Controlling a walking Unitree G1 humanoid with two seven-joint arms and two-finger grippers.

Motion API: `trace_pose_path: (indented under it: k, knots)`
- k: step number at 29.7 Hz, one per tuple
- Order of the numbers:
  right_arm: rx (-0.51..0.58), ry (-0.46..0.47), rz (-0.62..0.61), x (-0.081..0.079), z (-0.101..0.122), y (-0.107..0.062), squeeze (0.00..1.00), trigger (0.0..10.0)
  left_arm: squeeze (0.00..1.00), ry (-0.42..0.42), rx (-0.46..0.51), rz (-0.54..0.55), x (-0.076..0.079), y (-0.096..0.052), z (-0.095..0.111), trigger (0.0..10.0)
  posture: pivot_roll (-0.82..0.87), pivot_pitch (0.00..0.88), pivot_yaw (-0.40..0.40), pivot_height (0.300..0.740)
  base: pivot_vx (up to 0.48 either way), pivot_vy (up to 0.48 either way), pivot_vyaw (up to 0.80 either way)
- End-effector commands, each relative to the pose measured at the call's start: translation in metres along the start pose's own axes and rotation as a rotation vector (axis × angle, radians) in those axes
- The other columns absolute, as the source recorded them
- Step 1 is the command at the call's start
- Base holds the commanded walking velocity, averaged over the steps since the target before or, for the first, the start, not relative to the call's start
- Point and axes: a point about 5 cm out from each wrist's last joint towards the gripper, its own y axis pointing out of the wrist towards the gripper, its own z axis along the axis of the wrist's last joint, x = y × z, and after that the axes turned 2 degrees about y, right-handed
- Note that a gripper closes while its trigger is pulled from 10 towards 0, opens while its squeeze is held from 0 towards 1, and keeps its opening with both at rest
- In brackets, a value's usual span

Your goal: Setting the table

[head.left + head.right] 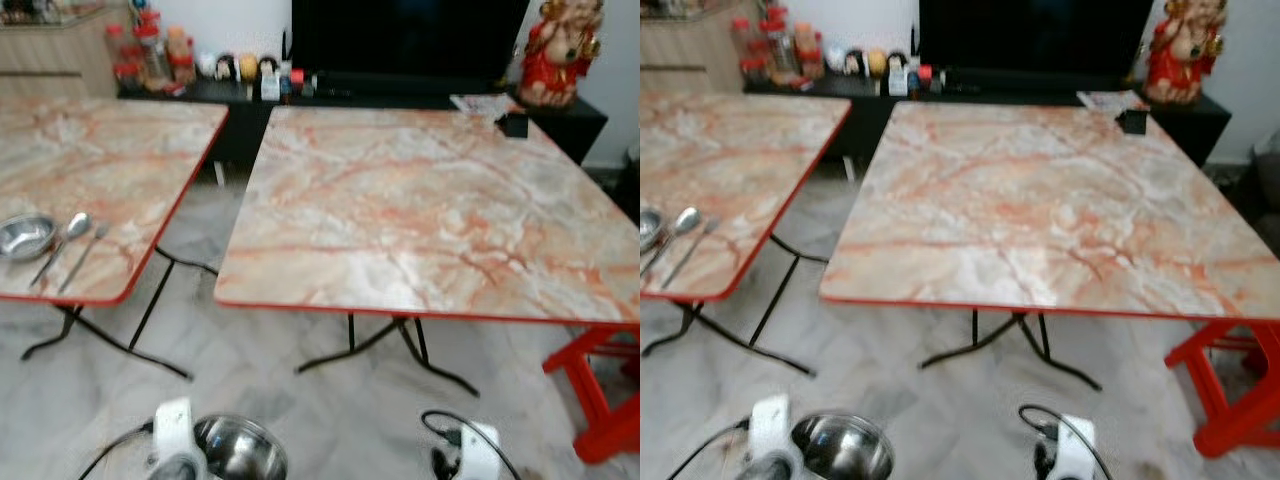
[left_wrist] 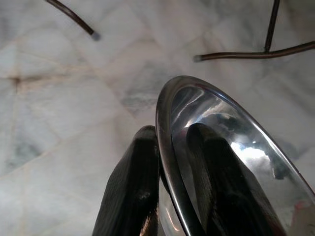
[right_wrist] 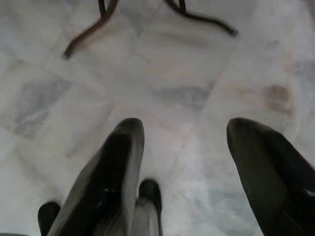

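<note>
Left wrist view gives me the clearest read: the shiny round steel bowl [image 2: 231, 162] is pinched by its rim, one black finger [image 2: 130, 191] outside the wall and the other inside, so my left gripper [image 2: 170, 167] is clamped on it. From the head cameras the bowl sits low in front of me, over the pale marble floor [image 1: 330, 420] and short of the near edge of the large square marble-patterned table with a red rim [image 1: 420, 210], whose top is bare apart from a small dark object at its far corner. My right gripper [image 3: 187, 147] hangs over the floor with its fingers spread and nothing between them.

On the second marble-patterned table [image 1: 90, 170] to my left lie another small steel bowl [image 1: 25, 236], a metal spoon [image 1: 66, 240] and a metal fork [image 1: 84, 255] just beside it, close to the near edge.

My worry is the grip: a thin polished rim held at one point could pivot or slide out as I walk and lift. The bowl also has to clear the table's red edge on the way up; catching it there would likely knock it loose onto the hard floor.
</note>
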Motion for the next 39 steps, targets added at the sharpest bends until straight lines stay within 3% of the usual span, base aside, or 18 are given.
trace_pose_path:
  k: [1, 27, 39]
  knots:
    - [0.015, 0.006, 0.025, -0.0109, 0.0047, 0.0017, 0.0, 10.0, 0.0, 0.014, 0.003, 0.033, -0.0132, -0.0008, 0.0023, 10.0, 0.01, 0.0, -0.052, 0.74, 0.0, 0.0, 0.0]
    - [0.014, 0.005, 0.032, -0.0125, 0.0033, 0.0013, 0.0, 10.0, 0.0, 0.048, -0.004, 0.031, -0.0132, -0.0012, 0.0008, 10.0, 0.01, 0.0, -0.051, 0.74, 0.0, 0.0, 0.0]
    - [0.015, 0.003, 0.027, -0.0116, 0.0033, 0.0013, 0.0, 10.0, 0.0, 0.056, -0.006, 0.033, -0.0138, -0.0014, 0.0003, 10.0, 0.01, 0.0, -0.052, 0.74, 0.0, -0.275, 0.0]
